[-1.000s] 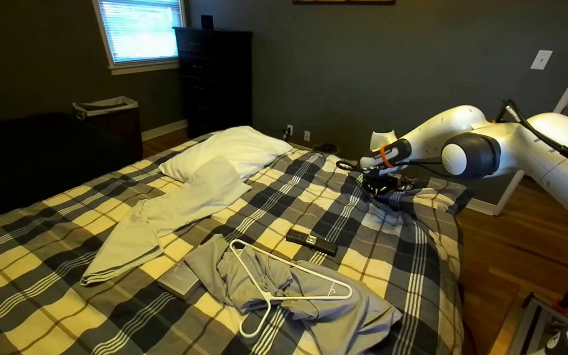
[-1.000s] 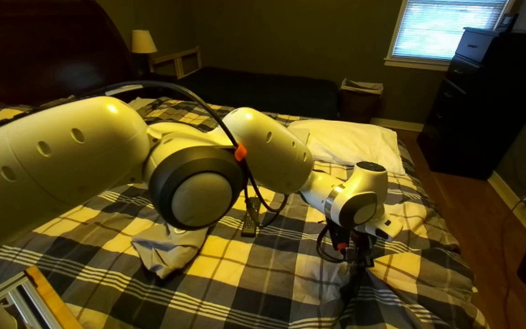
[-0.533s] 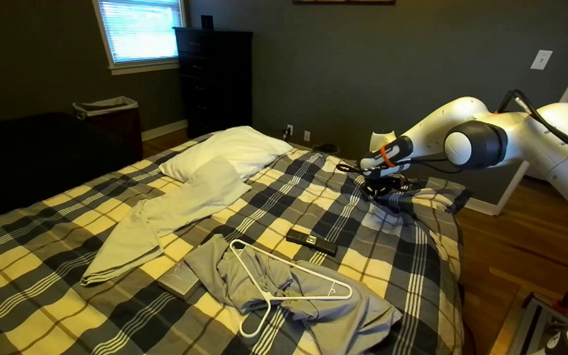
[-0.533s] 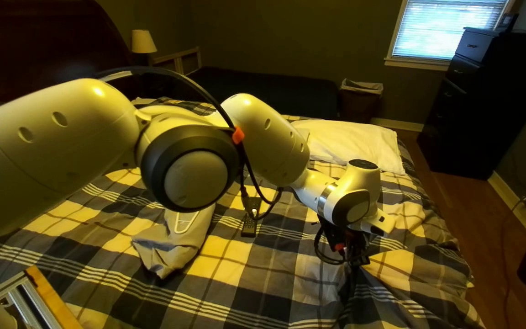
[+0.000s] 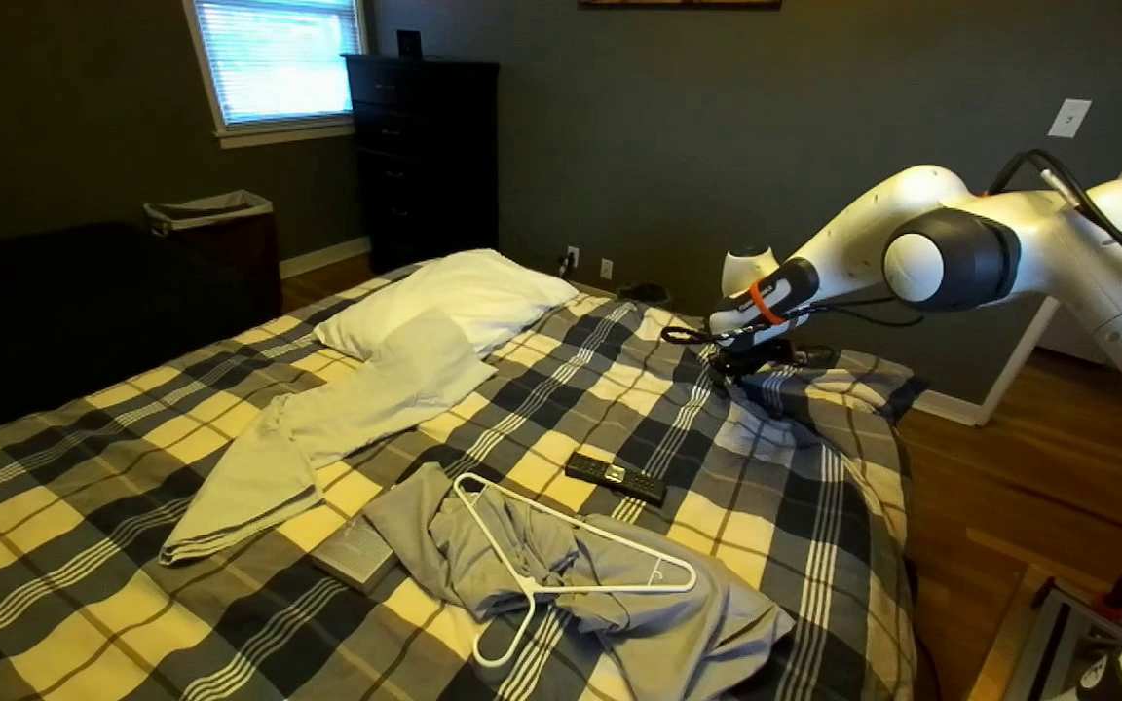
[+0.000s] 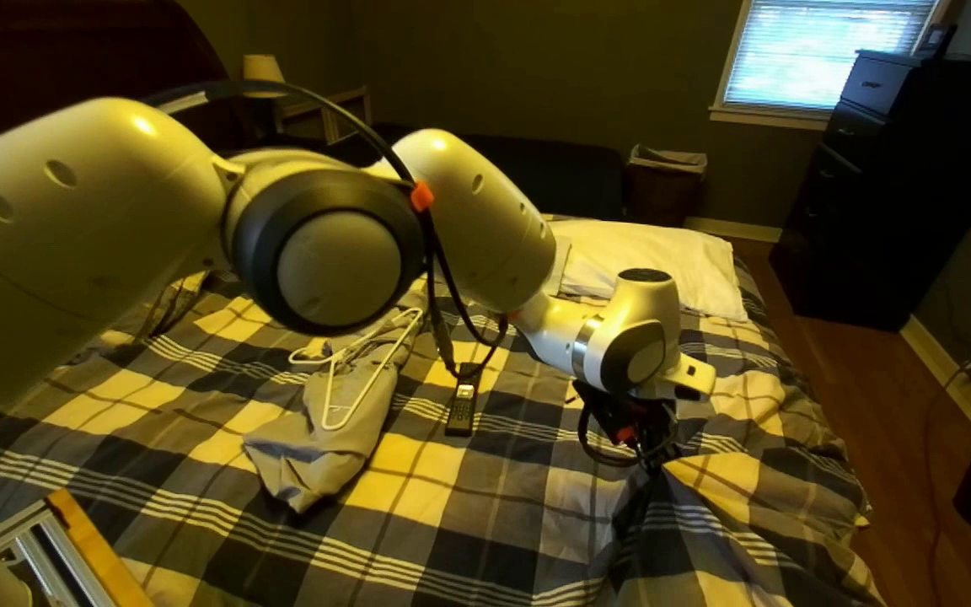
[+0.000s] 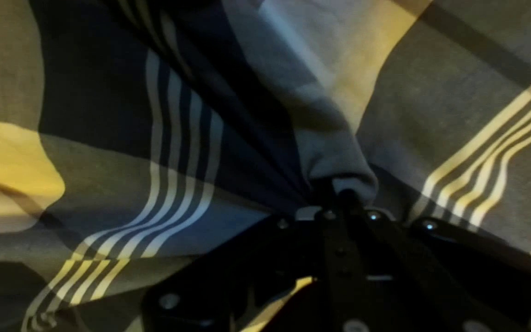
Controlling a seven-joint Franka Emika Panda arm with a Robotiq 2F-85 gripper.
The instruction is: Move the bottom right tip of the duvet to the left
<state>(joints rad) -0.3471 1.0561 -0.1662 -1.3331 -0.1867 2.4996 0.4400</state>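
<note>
The duvet (image 5: 512, 428), in yellow, black and grey-white plaid, covers the bed in both exterior views (image 6: 519, 489). My gripper (image 5: 729, 375) is low over its right side, near the foot edge. In the wrist view the fingers (image 7: 339, 205) are closed together on a bunched fold of the duvet (image 7: 334, 157). Creases run from the fingertips. In an exterior view, the gripper (image 6: 654, 459) holds the fold up in a raised ridge. Beyond it, a bunched part of the duvet (image 5: 858, 380) lies at the bed's edge. I cannot tell whether the pinched fabric is the very tip.
A white pillow (image 5: 464, 297), a pale beige cloth (image 5: 356, 419), a remote (image 5: 615, 477), a small box (image 5: 355, 553) and a grey garment (image 5: 707, 623) with a white hanger (image 5: 610, 589) lie on the duvet. A black dresser (image 5: 430, 161) stands behind the bed.
The arm's elbow has risen. My gripper has moved slightly up in both exterior views, pulling the held fold of the duvet along. The hanger now shows from behind the arm.
</note>
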